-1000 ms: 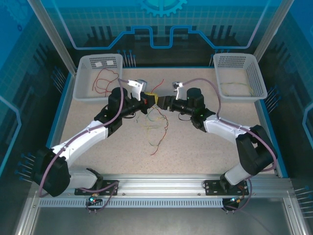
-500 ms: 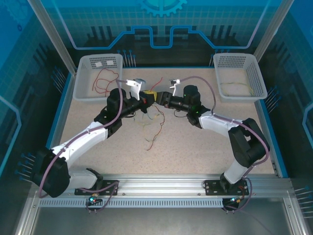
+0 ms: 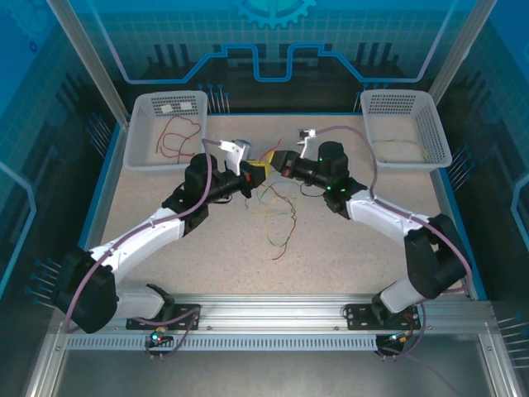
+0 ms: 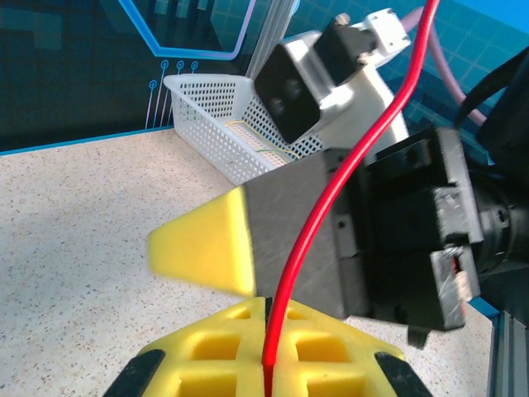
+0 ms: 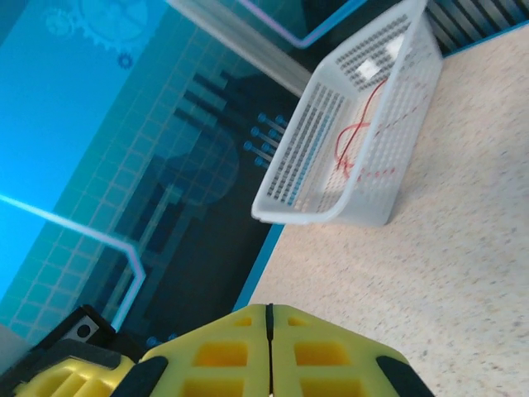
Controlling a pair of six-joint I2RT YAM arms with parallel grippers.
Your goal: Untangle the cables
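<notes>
Pinching a red cable (image 4: 331, 190) between its yellow pads, the left claw (image 4: 266, 331) is seen closed, the wire rising straight out of the seam. The right claw (image 5: 269, 331) is pressed shut just beside it — nothing can be made out in its grip. A loose tangle of red, yellow and green cables (image 3: 279, 217) hangs from the left claw over the middle of the surface (image 3: 355, 256). More strands are held in a white basket (image 3: 157, 163) at the far-left corner and a second basket (image 3: 438, 132) at the far-right corner.
</notes>
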